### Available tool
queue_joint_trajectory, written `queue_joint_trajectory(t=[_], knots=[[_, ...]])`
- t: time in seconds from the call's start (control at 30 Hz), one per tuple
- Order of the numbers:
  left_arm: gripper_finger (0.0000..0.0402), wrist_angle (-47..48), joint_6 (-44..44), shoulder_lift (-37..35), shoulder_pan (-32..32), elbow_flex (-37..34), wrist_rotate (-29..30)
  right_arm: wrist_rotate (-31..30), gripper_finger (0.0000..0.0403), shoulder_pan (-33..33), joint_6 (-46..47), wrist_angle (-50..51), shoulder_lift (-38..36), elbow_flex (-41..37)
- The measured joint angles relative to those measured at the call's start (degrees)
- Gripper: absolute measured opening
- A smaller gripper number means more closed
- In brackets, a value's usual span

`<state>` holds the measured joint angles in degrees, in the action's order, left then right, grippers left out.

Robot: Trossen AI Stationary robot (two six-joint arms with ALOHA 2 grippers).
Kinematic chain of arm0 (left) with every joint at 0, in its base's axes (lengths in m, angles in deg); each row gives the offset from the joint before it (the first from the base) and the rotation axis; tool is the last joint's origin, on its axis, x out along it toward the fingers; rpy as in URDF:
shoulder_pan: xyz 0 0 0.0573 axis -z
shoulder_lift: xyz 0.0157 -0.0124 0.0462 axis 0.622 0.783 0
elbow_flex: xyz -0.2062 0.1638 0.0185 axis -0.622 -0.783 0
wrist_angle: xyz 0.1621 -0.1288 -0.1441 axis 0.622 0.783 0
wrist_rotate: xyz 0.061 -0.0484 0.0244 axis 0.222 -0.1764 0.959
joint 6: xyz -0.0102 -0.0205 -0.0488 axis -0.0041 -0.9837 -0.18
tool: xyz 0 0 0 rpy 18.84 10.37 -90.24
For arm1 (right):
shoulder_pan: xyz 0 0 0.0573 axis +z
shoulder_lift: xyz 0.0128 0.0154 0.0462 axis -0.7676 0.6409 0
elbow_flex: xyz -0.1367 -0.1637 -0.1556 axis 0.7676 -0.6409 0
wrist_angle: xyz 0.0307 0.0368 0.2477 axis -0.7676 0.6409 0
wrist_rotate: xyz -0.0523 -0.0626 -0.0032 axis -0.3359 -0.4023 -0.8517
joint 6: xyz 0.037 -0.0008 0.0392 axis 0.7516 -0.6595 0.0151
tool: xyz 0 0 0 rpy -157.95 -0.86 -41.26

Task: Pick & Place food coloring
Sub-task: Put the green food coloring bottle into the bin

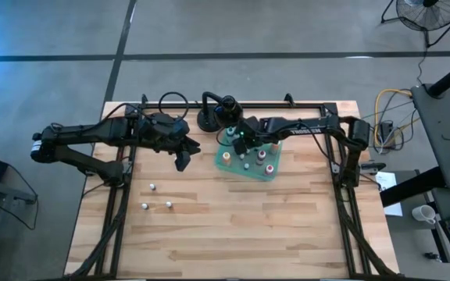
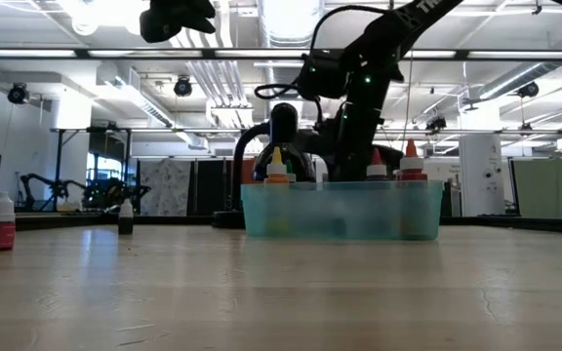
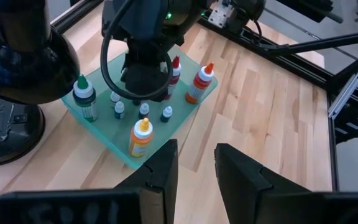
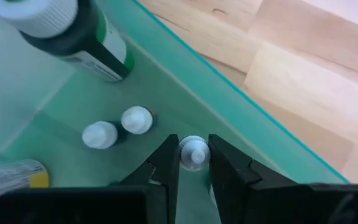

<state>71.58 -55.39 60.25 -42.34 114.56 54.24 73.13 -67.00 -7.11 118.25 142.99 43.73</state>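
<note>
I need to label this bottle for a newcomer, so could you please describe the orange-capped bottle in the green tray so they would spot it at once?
Find the shallow translucent green tray on the wooden table, beside the black round-based stand. At the tray's edge nearest the left end effector stands the orange-capped bottle. Its yellow-orange body and larger size set it apart from the tiny white-capped bottles behind it.

The tray (image 3: 185, 112) was translucent teal-green on a pale wooden table (image 1: 248, 226) with light plank grain. In the tray stood bottles: one with an orange cap (image 3: 200, 83), one red-capped (image 3: 175, 70), one yellow and orange (image 3: 140, 138), one dark green with a green cap (image 4: 67, 31). Small white-capped bottles (image 4: 118, 127) stood beside it. The arms (image 1: 100, 139) were black.
</note>
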Motion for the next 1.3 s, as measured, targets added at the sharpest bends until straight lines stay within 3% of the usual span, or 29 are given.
queue_joint_trajectory(t=[1.3], knots=[[0.0080,0.0,0.7,0.0,0.0,0.0,0.1,0.6,0.0096,0.1,-3.4,-4.1,0.1,-2.9]])
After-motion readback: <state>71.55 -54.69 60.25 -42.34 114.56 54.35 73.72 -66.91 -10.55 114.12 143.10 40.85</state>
